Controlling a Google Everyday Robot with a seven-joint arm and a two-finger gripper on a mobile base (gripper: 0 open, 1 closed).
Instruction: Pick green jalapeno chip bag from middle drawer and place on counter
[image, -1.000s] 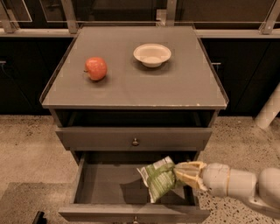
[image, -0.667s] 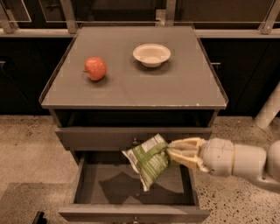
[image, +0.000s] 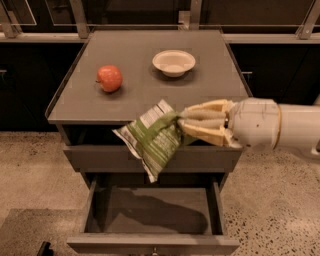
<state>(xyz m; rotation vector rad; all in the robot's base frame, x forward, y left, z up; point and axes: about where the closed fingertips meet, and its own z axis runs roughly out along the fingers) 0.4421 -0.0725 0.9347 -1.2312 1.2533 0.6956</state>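
The green jalapeno chip bag (image: 152, 137) is olive green with white stripes and a white printed panel. It hangs tilted in the air in front of the counter's front edge, above the open middle drawer (image: 155, 215). My gripper (image: 181, 125) comes in from the right and is shut on the bag's right end. The drawer is pulled out and its floor is bare. The counter (image: 145, 95) lies just behind the bag.
A red apple (image: 109, 78) sits on the counter's left part. A white bowl (image: 173, 62) stands at its back middle. A shut top drawer (image: 100, 159) is under the counter. Speckled floor surrounds the cabinet.
My gripper has lifted the bag up out of the middle drawer, to the height of the counter's front edge, and a little to the left.
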